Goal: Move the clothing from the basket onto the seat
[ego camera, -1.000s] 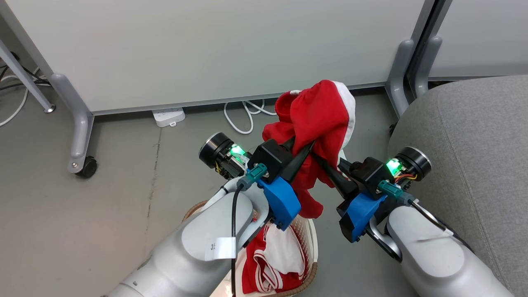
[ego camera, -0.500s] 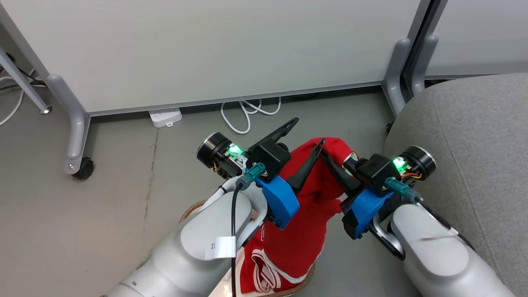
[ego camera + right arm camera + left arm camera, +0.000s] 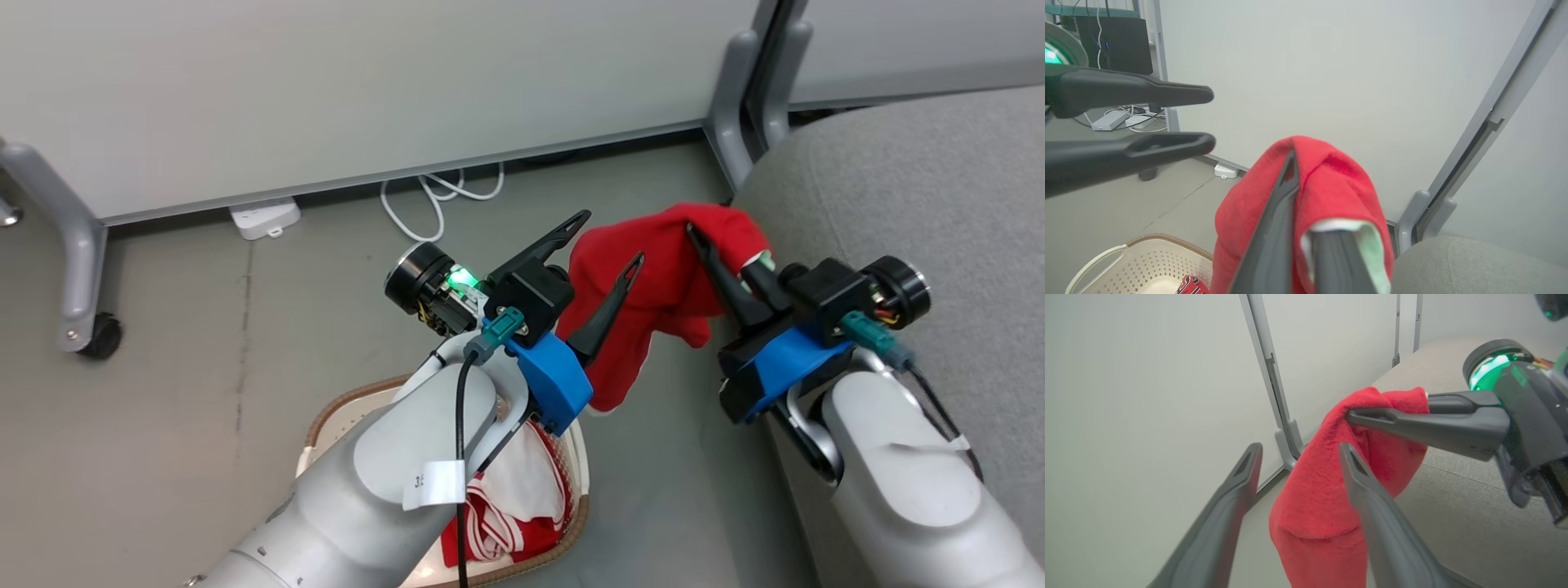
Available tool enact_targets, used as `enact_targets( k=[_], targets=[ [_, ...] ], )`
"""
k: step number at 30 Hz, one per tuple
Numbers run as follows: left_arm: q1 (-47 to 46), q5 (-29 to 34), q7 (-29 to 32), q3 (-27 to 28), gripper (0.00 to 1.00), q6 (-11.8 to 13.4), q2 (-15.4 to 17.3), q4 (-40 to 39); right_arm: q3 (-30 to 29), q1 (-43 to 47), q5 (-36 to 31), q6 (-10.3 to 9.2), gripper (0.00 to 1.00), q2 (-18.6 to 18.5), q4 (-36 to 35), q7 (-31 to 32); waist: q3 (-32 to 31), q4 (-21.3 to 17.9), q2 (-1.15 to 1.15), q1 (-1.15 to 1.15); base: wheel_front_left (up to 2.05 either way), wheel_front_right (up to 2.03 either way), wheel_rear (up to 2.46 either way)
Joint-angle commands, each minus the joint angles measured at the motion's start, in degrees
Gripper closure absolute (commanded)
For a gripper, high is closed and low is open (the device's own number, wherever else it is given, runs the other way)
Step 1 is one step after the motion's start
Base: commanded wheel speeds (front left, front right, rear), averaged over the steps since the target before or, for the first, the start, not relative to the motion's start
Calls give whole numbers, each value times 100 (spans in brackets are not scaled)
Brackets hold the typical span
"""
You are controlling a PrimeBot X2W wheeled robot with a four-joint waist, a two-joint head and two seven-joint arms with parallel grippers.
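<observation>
Red fabric, one garment of the clothing, hung bunched from the right gripper. Its two dark fingers were pinched together on the upper fold, and a strip of white trim showed between them in the right wrist view. The cloth drooped in the air above the grey floor, beyond the basket and just beside the rounded edge of the seat, without resting on it. The left gripper stood close by the hanging cloth with its jaws spread wide, gripping nothing. Whether its nearer finger brushed the fabric could not be told. The basket sat on the floor under the left forearm. In it lay the other garment, red with white stripes and a white panel. Behind everything a pale partition panel stood on grey legs, with a white power strip and a looped white cable at its foot.
</observation>
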Motion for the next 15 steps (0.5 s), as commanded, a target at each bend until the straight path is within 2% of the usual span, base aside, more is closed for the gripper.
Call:
enact_targets(
  k=[1, 15],
  targets=[
    [-60, 30, -26, 13, 0, 10, 24, -29, -85, 67, -28, 1, 100, 15, -63, -20, 116, -143, 0, 0, 0, 0, 0],
    [-80, 247, -25, -104, 0, -105, 27, -262, -1457, 305, -192, 1, 100, 136, -733, -20, 649, -1102, 0, 0, 0, 0, 0]
  ],
)
